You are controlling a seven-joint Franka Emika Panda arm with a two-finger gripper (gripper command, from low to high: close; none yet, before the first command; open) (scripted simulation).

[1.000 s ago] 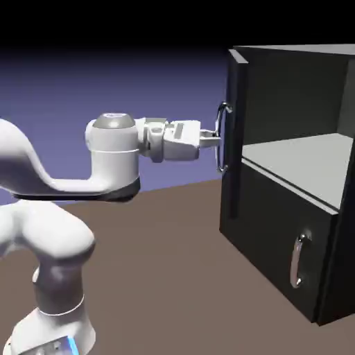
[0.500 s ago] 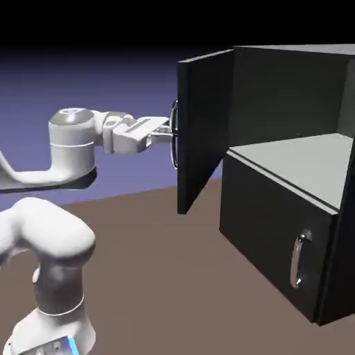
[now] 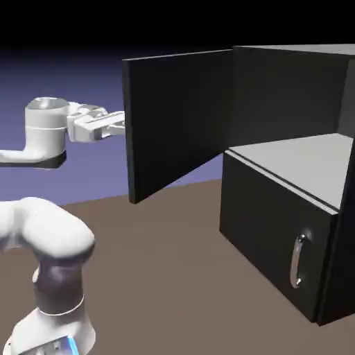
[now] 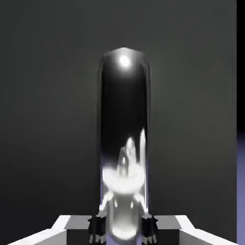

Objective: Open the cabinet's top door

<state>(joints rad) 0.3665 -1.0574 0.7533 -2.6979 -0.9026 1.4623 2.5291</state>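
I have my pincer [image 4: 123,229] clenched on the top door's handle [image 4: 124,105]. The top door [image 3: 179,121] stands wide open from the cabinet [image 3: 277,229].

White robot arm [image 3: 52,229] bent at the elbow, forearm raised, gripper [image 4: 123,230] pointing toward the exterior view's right, fingers closed in.

one cabinet [image 3: 277,236], two doors, one robot arm [image 3: 48,229].
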